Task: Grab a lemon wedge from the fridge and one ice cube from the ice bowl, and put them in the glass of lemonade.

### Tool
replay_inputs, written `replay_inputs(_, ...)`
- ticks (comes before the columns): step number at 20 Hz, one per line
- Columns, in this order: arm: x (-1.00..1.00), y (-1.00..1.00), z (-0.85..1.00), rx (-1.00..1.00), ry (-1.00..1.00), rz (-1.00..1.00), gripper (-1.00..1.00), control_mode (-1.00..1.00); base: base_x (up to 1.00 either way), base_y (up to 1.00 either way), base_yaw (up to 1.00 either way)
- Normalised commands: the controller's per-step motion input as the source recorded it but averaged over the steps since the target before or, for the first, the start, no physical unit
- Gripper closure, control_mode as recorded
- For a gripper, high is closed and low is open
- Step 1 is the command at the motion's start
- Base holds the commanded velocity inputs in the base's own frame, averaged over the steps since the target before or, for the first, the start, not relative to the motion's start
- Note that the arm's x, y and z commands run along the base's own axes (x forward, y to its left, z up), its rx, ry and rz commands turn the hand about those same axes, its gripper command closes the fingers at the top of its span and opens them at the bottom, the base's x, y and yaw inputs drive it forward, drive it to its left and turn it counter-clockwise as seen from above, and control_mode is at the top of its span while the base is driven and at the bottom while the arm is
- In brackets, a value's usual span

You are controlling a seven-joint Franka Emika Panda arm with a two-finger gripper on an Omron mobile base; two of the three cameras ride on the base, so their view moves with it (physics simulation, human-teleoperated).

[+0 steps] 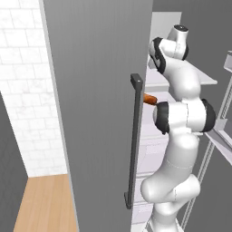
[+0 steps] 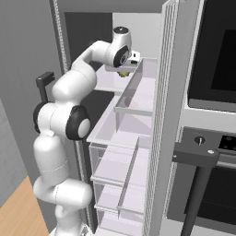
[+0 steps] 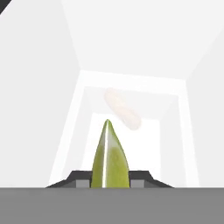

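My gripper (image 3: 110, 183) is shut on the lemon wedge (image 3: 109, 157), a narrow yellow-green sliver that stands up between the two dark finger tips. In the right base view the gripper (image 2: 122, 70) is inside the open fridge (image 2: 138, 27) at the height of the upper shelf, and the lemon wedge (image 2: 123, 73) shows as a small yellow speck under the hand, just above the white shelf (image 2: 107, 80). The fridge (image 1: 99, 113) shows its grey door in the left base view. The ice bowl and the glass of lemonade are out of view.
The grey door's long black bar handle (image 1: 134, 140) stands close to my arm's left. An orange-red carrot-like item (image 1: 150, 99) lies on a shelf behind the elbow. Door bins (image 2: 138, 92), a dark oven (image 2: 216, 55) and the right fridge door's black handle (image 2: 197, 156) flank the right side.
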Motion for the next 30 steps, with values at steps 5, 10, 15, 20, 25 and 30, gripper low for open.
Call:
replay_inputs(5, -0.24, 0.0, -0.05, 0.0, 0.02, 0.0, 1.0, -1.0, 0.0, 0.0, 0.0)
replay_inputs(10, -0.91, -0.02, 0.0, 0.01, -0.07, 0.02, 1.0, -1.0, 0.0, 0.0, 0.0)
replay_inputs(15, -1.0, 0.0, 0.0, 0.01, -0.1, 0.08, 1.0, -1.0, 0.0, 0.0, 0.0)
replay_inputs(20, -1.0, 0.05, 0.0, 0.0, -0.01, 0.09, 1.0, -1.0, 0.0, 0.0, 0.0)
replay_inputs(25, -1.0, 0.21, 0.0, 0.0, 0.0, 0.08, 1.0, -1.0, 0.0, 0.0, 0.0)
replay_inputs(30, -1.0, 0.52, -0.12, -0.05, 0.01, 0.01, 1.0, -1.0, 0.0, 0.0, 0.0)
